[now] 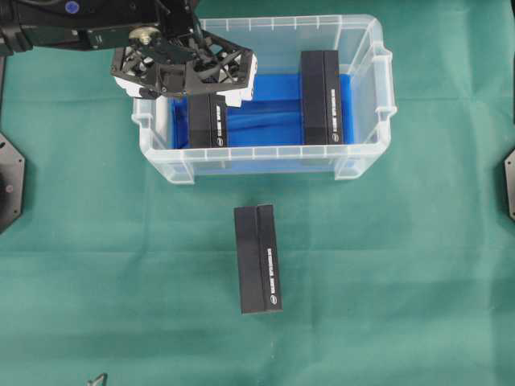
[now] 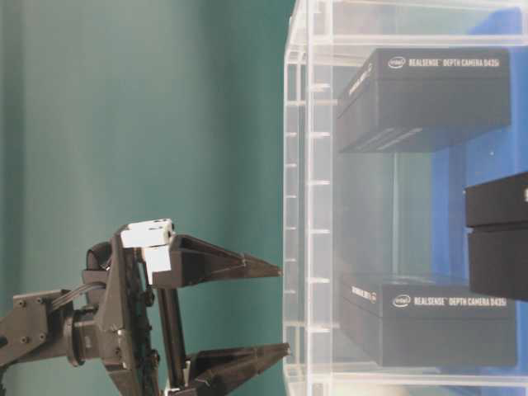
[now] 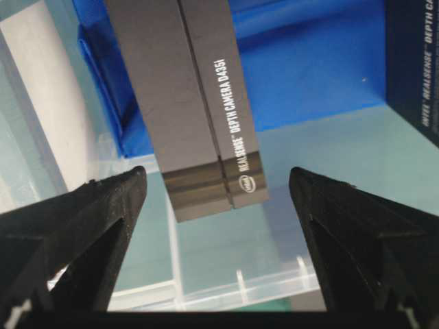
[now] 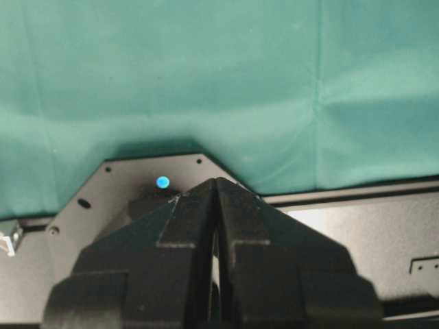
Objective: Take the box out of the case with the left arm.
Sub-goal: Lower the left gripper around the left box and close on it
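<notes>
A large rectangular clear plastic case [image 1: 366,96] with a rimmed edge and a bright blue lining on its bottom sits in the upper middle of the overhead view, on a desk covered with a dark green cloth [image 1: 96,265]. Two long black rectangular cardboard boxes with white lettering lie inside it, well apart: one in the left part of the case [image 1: 208,121] and one in the right part [image 1: 322,96], both with their long sides running up and down the frame. A third black box of the same kind [image 1: 257,259] lies on the cloth below the case, near the middle of the frame, slightly tilted.

The left arm's black lattice-framed hand [image 1: 211,92] with white blocks is at the upper left of the overhead view, over the left end of the case and covering the upper end of the left box. In the left wrist view its two pointed black fingers [image 3: 103,219] are spread wide, one on each side of the near end of that box [image 3: 199,123], apart from it and gripping nothing. In the table-level view the hand [image 2: 276,309] is at the lower left, its fingertips just beside the clear wall of the case [image 2: 301,206].

The right arm's hand [image 4: 216,205] appears only in its own wrist view, its black fingers pressed together with nothing between them, over a black plate at the edge of the green cloth.
</notes>
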